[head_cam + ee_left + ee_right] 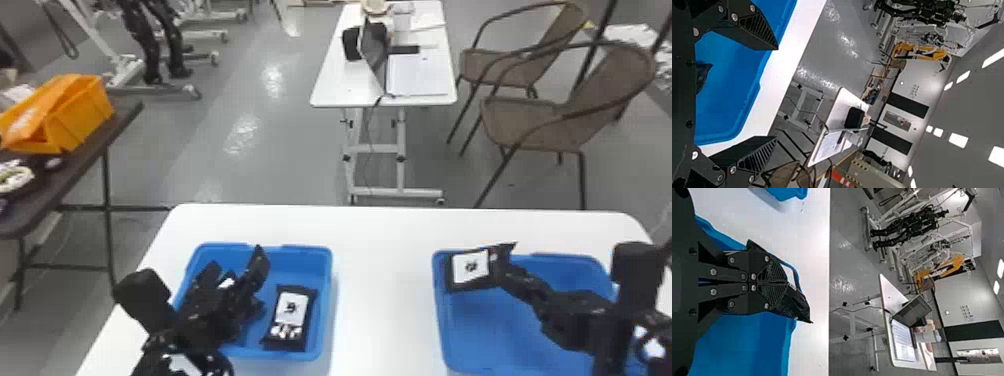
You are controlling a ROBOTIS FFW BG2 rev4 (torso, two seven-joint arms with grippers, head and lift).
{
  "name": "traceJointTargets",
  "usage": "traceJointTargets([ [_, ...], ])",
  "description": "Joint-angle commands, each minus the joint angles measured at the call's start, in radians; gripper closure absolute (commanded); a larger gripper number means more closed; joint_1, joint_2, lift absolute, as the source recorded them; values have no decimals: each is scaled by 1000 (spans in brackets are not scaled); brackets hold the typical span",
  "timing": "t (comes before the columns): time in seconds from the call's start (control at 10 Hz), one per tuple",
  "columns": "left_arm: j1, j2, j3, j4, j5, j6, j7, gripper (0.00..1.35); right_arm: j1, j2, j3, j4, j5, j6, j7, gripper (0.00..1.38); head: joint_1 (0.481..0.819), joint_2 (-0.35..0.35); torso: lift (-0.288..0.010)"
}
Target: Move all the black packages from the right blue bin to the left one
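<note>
White surface [380, 260]: one package [292, 310] lies in the left bin [320, 270]; another package [470, 267], undelivered, is clamped in my right tool [783, 282] at the right bin's [475, 330] far-left corner; my left tool [776, 94] gapes.

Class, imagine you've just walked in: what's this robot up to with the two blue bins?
The robot's right gripper is closed on a black package at the far left corner of the right bin. Another black package lies in the left bin, where the left gripper hangs open and holds nothing.
</note>
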Motion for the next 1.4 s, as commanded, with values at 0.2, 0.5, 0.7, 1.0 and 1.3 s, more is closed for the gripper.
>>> traceJointTargets([
  [0.2, -9, 3, -2, 1, 38, 14, 0, 226, -72, -37, 50, -58, -185, 35, -7, 1161, 695, 137, -40],
  [0.5, -29, 3, -20, 9, 173, 4, 21, 223, -227, -55, 148, 69, -326, -38, 29, 1161, 695, 189, -40],
  [0.7, -49, 19, -72, 21, 357, -39, 37, 222, -328, -49, 229, 181, -378, -120, 69, 1159, 695, 221, -40],
  [1.0, -102, 89, -221, 52, 685, -163, 38, 220, -376, -43, 268, 229, -401, -155, 75, 1159, 695, 205, -40],
  [1.3, -151, 109, -285, 70, 786, -160, 9, 220, -403, -41, 306, 275, -452, -172, 80, 1159, 695, 171, -40],
])
